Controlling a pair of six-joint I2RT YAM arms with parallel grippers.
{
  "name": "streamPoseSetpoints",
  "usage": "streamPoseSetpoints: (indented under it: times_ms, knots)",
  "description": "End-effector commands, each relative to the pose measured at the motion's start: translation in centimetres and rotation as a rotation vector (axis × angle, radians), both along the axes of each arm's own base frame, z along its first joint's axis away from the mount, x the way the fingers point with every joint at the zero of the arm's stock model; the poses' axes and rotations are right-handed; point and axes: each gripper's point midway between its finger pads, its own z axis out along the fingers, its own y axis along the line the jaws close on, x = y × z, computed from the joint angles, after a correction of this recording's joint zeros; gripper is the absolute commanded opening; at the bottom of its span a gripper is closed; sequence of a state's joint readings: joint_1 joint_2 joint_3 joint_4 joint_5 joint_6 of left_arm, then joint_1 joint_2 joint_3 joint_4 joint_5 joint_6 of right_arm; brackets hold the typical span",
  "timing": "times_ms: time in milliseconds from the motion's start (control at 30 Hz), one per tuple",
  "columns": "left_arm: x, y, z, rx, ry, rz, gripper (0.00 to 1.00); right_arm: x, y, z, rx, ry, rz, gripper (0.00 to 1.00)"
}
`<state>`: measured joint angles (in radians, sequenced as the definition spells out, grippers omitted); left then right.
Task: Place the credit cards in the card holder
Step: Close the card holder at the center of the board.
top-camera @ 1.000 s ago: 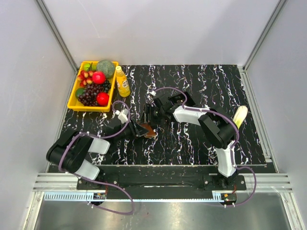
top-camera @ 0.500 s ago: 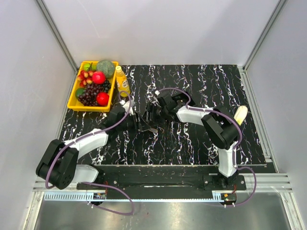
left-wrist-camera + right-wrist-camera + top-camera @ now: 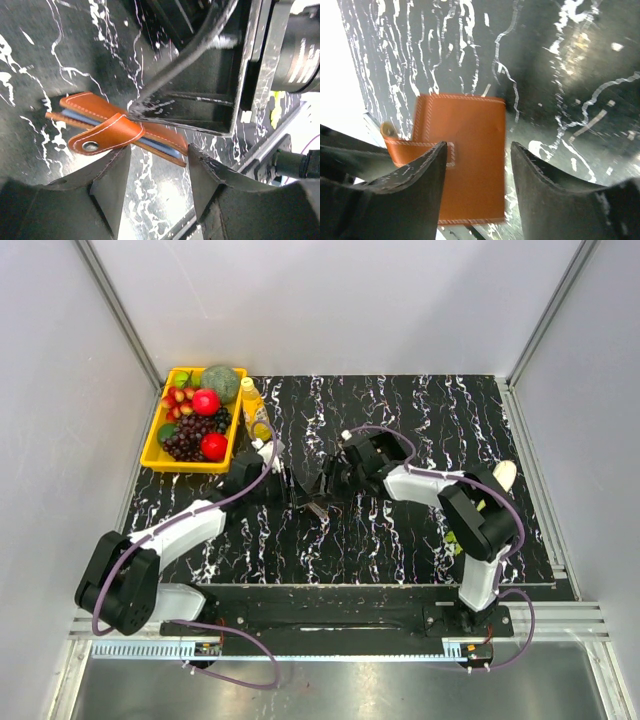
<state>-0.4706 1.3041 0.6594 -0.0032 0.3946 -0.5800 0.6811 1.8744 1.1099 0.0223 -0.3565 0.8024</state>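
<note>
The brown leather card holder point(image 3: 470, 165) is held folded and tilted above the black marbled table, its snap strap point(image 3: 97, 142) curling off one side. A blue card edge point(image 3: 160, 145) shows between its leaves; no other credit cards are in view. My left gripper point(image 3: 159, 150) is part open and raised, its tips holding the holder's edge between them. My right gripper point(image 3: 479, 145) is open above the holder, one finger over the strap and the other past the holder's edge. Seen from above, the left gripper point(image 3: 293, 495) and the right gripper point(image 3: 326, 484) meet over the holder point(image 3: 316, 507).
A yellow tray point(image 3: 150, 452) of fruit sits at the back left with a yellow bottle point(image 3: 255, 410) beside it. A pale banana-like object point(image 3: 503, 476) lies near the right edge behind the right arm. Grey walls enclose the table.
The left arm has stretched forward, raising its gripper and the card holder. The right gripper has shifted slightly right and its jaws have narrowed a little.
</note>
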Motion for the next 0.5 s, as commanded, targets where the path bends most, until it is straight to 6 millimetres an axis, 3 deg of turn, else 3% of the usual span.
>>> streamPoseSetpoints:
  times_ms: [0, 133, 267, 467]
  knots:
    - [4.6, 0.3, 4.4, -0.042, -0.219, 0.11, 0.53, -2.1, -2.3, -0.5, -0.04, 0.055, 0.018, 0.58]
    - [5.0, -0.1, 4.6, -0.069, -0.231, 0.107, 0.53, -3.3, -2.2, -0.8, -0.017, 0.1, 0.067, 0.48]
    - [5.4, -0.5, 5.0, -0.074, -0.231, 0.097, 0.53, -4.2, -1.8, -0.5, 0.031, 0.114, 0.094, 0.47]
    - [4.6, 0.1, 4.3, -0.061, -0.221, 0.112, 0.54, -2.7, -5.1, -0.6, -0.144, 0.001, 0.0, 0.54]
